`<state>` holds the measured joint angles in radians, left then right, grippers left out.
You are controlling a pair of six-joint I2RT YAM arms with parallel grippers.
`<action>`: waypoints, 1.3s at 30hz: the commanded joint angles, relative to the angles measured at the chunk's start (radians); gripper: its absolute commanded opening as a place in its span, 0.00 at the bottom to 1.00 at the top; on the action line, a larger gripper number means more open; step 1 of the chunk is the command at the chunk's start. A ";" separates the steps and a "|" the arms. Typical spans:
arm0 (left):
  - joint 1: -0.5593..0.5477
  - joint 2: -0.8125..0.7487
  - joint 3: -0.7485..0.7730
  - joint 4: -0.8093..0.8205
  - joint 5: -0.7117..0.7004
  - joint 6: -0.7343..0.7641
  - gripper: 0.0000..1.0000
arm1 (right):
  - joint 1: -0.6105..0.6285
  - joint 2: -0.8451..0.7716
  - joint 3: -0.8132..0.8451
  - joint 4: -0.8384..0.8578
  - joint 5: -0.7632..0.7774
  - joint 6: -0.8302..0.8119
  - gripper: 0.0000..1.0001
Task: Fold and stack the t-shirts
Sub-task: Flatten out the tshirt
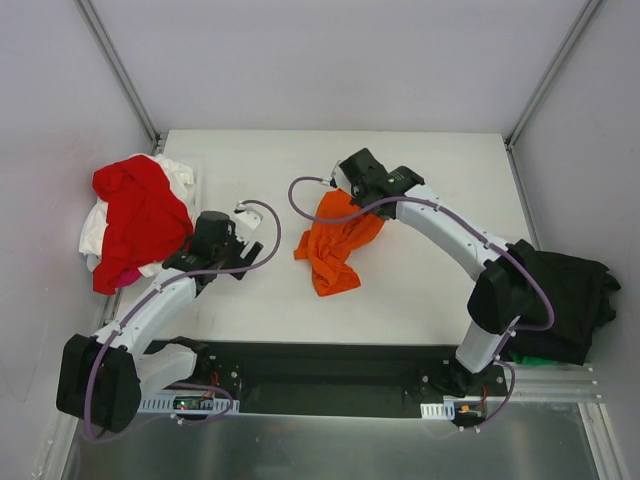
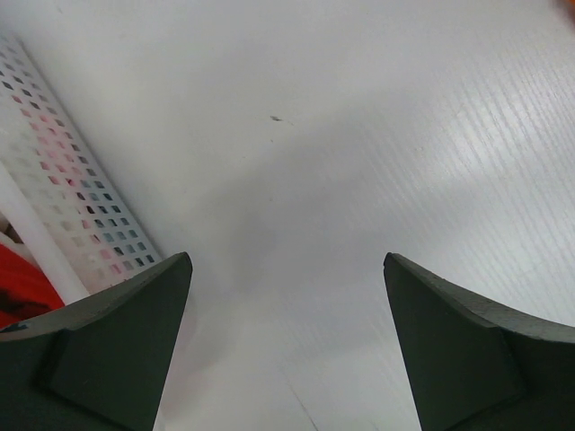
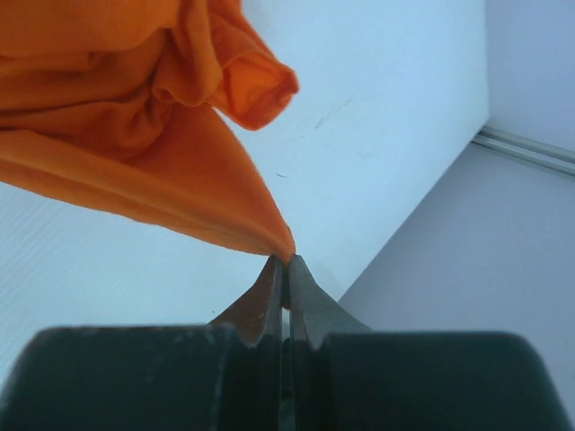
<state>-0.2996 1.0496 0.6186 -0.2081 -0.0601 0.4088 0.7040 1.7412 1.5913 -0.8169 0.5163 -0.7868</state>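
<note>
We found the orange t-shirt (image 1: 336, 246) crumpled near the centre of the table (image 1: 430, 290), its bulk trailing toward 6 o'clock in the top view. Its 12 o'clock corner was raised. The right wrist view showed that corner of the orange cloth (image 3: 135, 117) drawn to a point and pinched between the tips of the right gripper (image 3: 286, 266), whose jaws were pressed together on the fabric. In the top view the right gripper (image 1: 340, 190) stood at the shirt's 12 o'clock end.

We noted the left gripper (image 1: 250, 232) at 9 o'clock of the orange shirt, apart from it. The left wrist view showed the left gripper (image 2: 287, 269) with its jaws spread wide over bare tabletop and nothing between them.

At the table's 9 o'clock edge, a red t-shirt (image 1: 140, 215) lay heaped on a white t-shirt (image 1: 95, 238), unfolded. A sliver of red cloth showed at 8 o'clock in the left wrist view, beside the white wall of a plastic basket with small square holes (image 2: 72, 180).

At the 4 o'clock edge, a black t-shirt (image 1: 570, 300) lay bunched behind the right arm's elbow.
</note>
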 commanded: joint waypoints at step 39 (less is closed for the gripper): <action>-0.530 0.454 0.424 0.003 0.160 0.015 0.83 | -0.057 0.064 0.137 0.119 0.340 -0.134 0.01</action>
<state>-0.7967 1.4418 0.9951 -0.1993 0.1005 0.4187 0.6769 1.7870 1.6806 -0.6872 0.8478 -0.9424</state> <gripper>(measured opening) 0.849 0.025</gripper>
